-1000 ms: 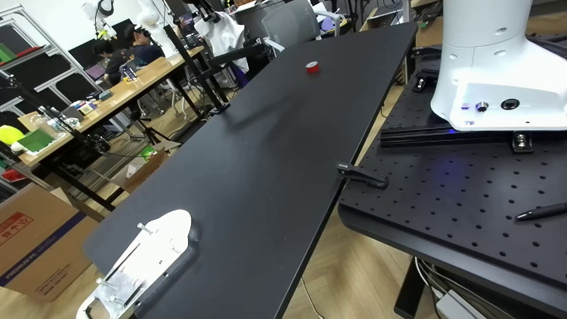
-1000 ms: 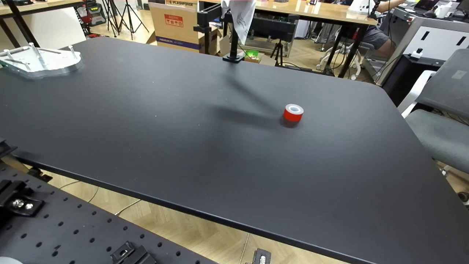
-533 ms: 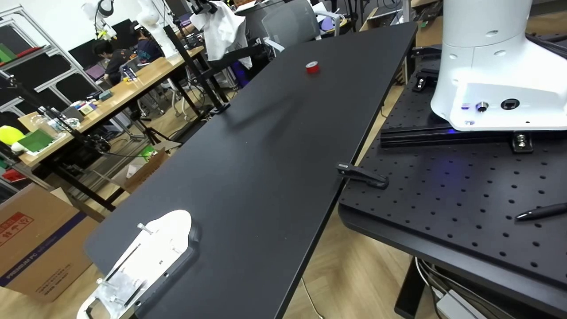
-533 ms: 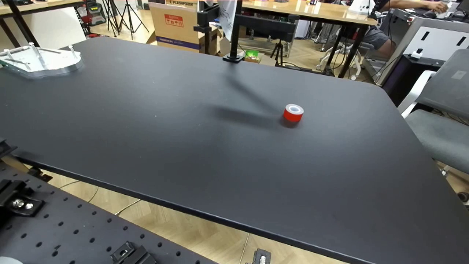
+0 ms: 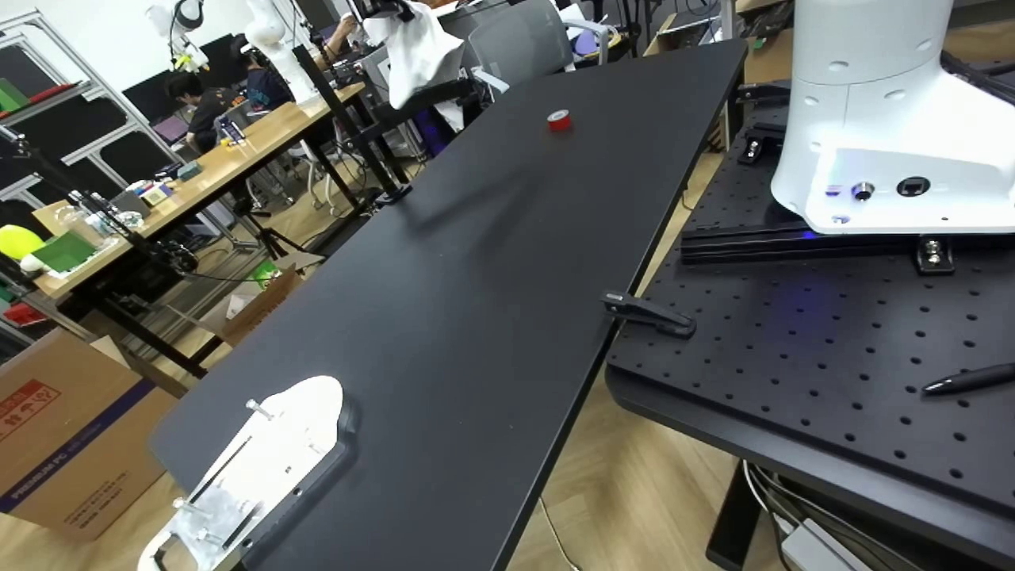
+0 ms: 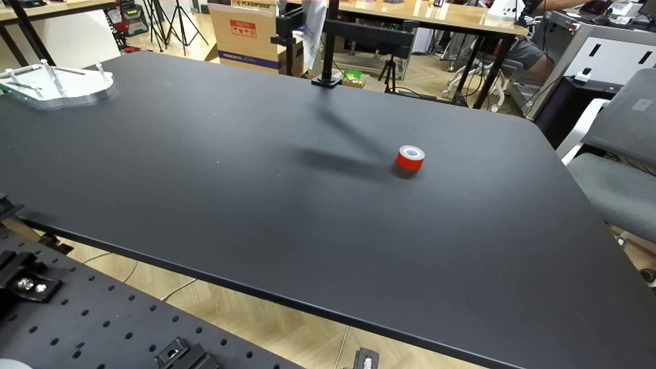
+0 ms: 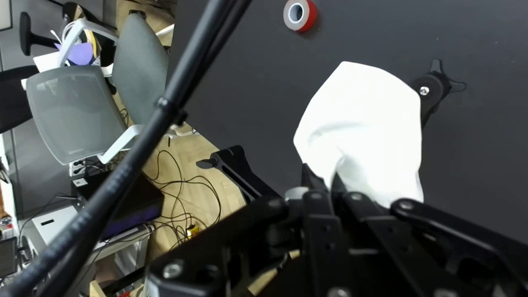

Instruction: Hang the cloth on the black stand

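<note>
The white cloth (image 5: 414,59) hangs from my gripper (image 5: 386,9) at the top of an exterior view, and its lower end shows in an exterior view (image 6: 313,33). The black stand (image 5: 341,111) is a post at the table's far edge with a side arm (image 6: 369,37). In the wrist view my gripper (image 7: 326,181) is shut on a pinched part of the cloth (image 7: 367,123). The cloth covers the middle of the stand's arm there; the arm's clamp end (image 7: 243,169) and knob end (image 7: 435,86) show on either side. I cannot tell whether the cloth touches the arm.
A red tape roll (image 6: 410,158) lies on the black table (image 6: 256,215). A white plate with pegs (image 5: 277,444) lies at the table's end. A grey chair (image 5: 519,44) stands beyond the table. A dark cable (image 7: 136,165) crosses the wrist view.
My gripper and the cloth have moved right in an exterior view. In an exterior view the cloth's hanging end has shifted left, from in front of the post to beside it.
</note>
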